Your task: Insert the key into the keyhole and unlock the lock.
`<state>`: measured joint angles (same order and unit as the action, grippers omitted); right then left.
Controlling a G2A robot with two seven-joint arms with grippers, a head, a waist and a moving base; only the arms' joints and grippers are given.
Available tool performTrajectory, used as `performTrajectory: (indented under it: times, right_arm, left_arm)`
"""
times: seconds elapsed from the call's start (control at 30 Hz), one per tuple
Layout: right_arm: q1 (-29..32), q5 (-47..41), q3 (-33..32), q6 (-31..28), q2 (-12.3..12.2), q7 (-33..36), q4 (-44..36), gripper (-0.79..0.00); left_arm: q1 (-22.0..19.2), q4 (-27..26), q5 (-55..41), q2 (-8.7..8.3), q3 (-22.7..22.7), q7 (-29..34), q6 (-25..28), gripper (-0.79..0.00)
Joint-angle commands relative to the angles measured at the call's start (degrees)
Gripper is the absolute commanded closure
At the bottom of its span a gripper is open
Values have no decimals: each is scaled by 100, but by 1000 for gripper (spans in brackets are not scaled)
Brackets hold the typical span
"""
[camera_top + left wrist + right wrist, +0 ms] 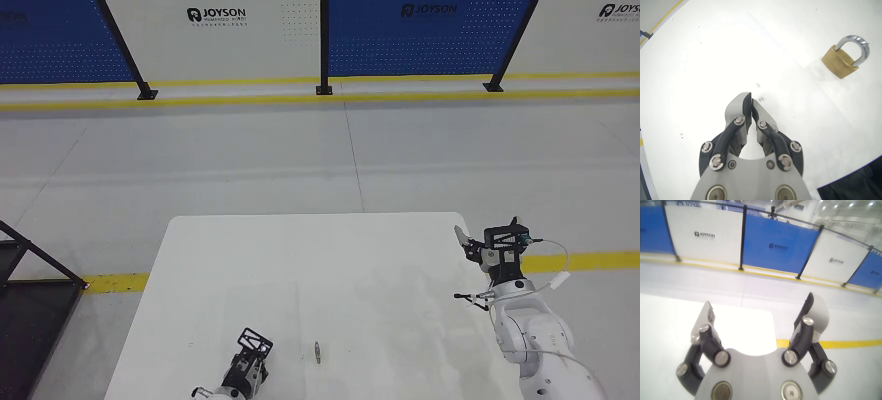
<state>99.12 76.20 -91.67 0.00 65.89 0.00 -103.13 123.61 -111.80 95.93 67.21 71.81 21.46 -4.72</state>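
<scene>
A brass padlock (840,60) with a steel shackle stands upright on the white table (696,66); in the top view the padlock (316,351) is a small dark shape near the front edge. My left gripper (751,97) is shut with nothing between its pads, low over the table just beside the lock. The top view has this left gripper (255,343) to the left of the padlock. Over the table's far right corner my right gripper (759,300) is raised and open with nothing in it. From above, the right gripper (490,240) sits at the table's right edge.
The white table (300,270) is bare across its middle and back. A black metal frame (30,270) stands on the floor to the left. Blue and white fence panels (320,40) line the far side of the room.
</scene>
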Motion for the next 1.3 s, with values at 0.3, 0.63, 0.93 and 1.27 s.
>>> performTrajectory:
  times: [0.3, 0.63, 0.93, 1.27]
  right_arm:
    - [0, 0, 0, 0, 0, 0, 0, -785]
    - [0, 0, 0, 0, 0, 0, 0, -785]
    - [338, 574, 285, -491, -14, 242, -84, -785]
    - [1309, 2495, 1789, -1264, -12, -6, -400, -785]
  left_arm:
    - [393, -337, -209, -45, 267, -630, 4, 0]
    - [949, -542, -1229, -145, 970, -3031, 988, 0]
    - [1003, 76, -1910, -264, 1701, -5764, 2819, 0]
    - [821, 417, -2007, -309, 1849, -6311, 3508, 0]
